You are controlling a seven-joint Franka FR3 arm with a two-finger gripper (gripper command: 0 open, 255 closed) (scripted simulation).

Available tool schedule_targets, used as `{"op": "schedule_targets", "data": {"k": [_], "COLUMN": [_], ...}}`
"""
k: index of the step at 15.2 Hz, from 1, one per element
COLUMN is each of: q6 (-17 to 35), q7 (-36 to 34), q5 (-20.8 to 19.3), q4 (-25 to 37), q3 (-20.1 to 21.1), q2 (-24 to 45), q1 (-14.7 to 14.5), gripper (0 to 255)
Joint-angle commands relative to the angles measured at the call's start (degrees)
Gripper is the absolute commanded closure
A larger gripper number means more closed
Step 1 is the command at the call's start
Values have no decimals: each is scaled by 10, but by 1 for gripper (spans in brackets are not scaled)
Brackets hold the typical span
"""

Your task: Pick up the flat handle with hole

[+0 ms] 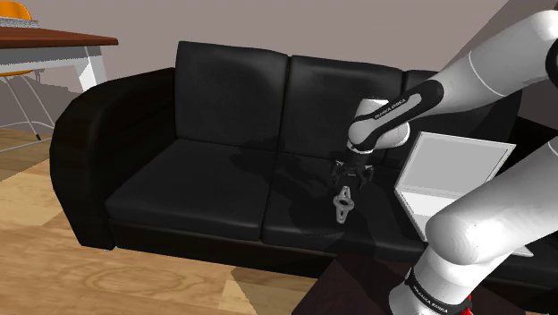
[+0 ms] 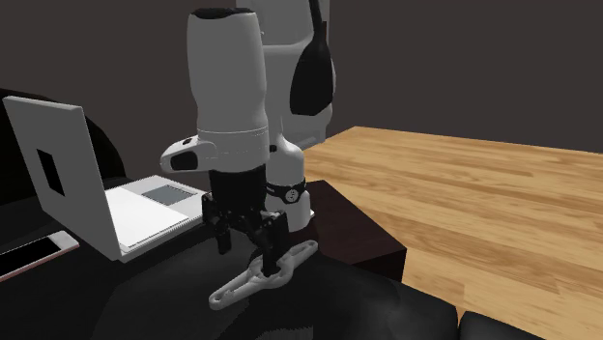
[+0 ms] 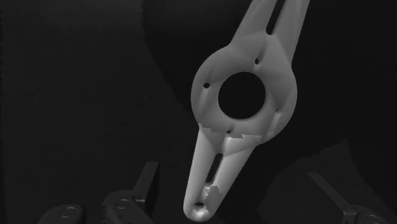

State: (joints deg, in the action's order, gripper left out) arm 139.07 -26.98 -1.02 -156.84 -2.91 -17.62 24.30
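Observation:
The flat handle (image 1: 343,206) is a pale grey piece with a round middle hole and two tapered, slotted arms. It lies on the middle seat cushion of the black sofa (image 1: 188,192). My gripper (image 1: 350,173) hangs just above its far end, pointing down, and is open. In the second exterior view the gripper (image 2: 247,248) straddles the handle (image 2: 261,278) low over the cushion. In the wrist view the near arm of the handle (image 3: 245,95) runs between the fingers (image 3: 147,181) without touching them.
An open white laptop (image 1: 452,174) sits on the sofa just to the shoulder view's right of the handle, with a phone (image 2: 34,253) beside it. A wooden table (image 1: 54,40) stands at the far left. The dark stand (image 2: 362,237) is close behind the arm.

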Motion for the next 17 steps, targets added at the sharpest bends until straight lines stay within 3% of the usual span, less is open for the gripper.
{"op": "schedule_targets", "data": {"k": [1,6,8,9,17], "q6": [22,79,79,79,78], "q7": [-4,-2,-2,-2,-2], "q5": [0,2,2,3,2], "q4": [-4,-15,-15,-15,-15], "q3": [-1,-2,-2,-1,-2], "q2": [17,63,63,63,62], "q1": [1,0,0,0,0], "gripper": [0,0,0,255,255]}}
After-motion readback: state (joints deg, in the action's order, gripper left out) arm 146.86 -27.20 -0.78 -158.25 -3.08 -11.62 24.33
